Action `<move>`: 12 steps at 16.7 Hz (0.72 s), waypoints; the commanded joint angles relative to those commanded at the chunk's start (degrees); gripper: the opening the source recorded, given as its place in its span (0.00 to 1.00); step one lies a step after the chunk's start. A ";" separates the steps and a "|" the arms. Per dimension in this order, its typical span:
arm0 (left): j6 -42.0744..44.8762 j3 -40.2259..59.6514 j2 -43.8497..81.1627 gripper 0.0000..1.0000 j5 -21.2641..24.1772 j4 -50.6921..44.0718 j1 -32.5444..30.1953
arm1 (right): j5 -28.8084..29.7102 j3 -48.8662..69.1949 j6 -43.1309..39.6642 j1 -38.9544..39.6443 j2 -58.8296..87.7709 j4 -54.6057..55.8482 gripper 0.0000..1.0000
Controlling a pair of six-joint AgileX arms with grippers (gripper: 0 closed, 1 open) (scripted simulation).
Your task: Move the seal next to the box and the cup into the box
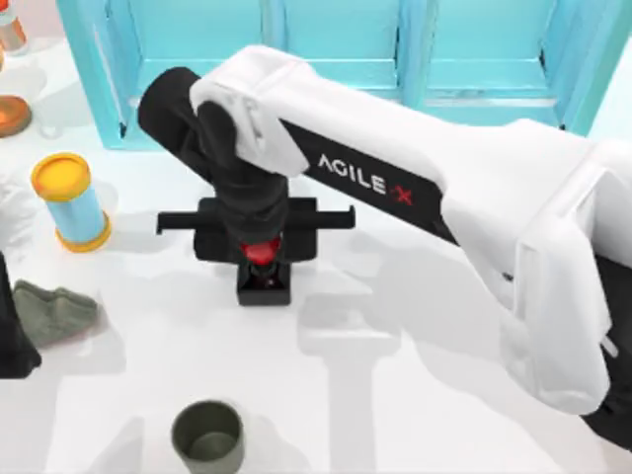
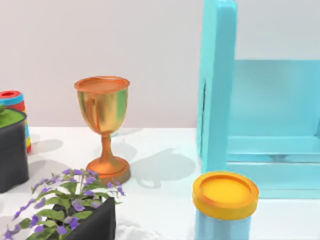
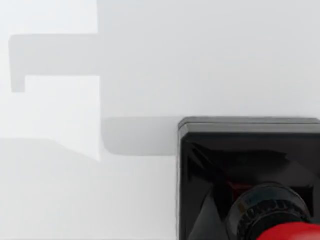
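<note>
Your right arm (image 1: pixel 474 188) is reaching left across the table (image 1: pixel 395 395), its gripper (image 1: pixel 261 249) sitting over the seal (image 1: pixel 263 272) at mid-table, grip impossible to tell, while the cup (image 1: pixel 208 435) is standing nearer, well apart.

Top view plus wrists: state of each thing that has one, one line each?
seal: upright on the table, red knob up, right gripper directly over it.
cup: upright, mouth open, standing free near the front edge.
light-blue cylinder: upright, yellow lid on.
goblet: upright.
turquoise shelf unit: standing at the back of the table.
</note>
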 joint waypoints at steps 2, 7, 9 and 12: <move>0.00 0.00 0.00 1.00 0.00 0.00 0.00 | 0.00 0.00 0.00 0.00 0.00 0.00 0.00; 0.00 0.00 0.00 1.00 0.00 0.00 0.00 | -0.16 -0.87 -0.47 -0.64 -0.90 -0.15 0.00; 0.00 0.00 0.00 1.00 0.00 0.00 0.00 | -0.42 -3.99 -2.32 -2.19 -4.10 -0.92 0.00; 0.00 0.00 0.00 1.00 0.00 0.00 0.00 | -0.79 -10.01 -4.51 -4.32 -13.12 -1.94 0.00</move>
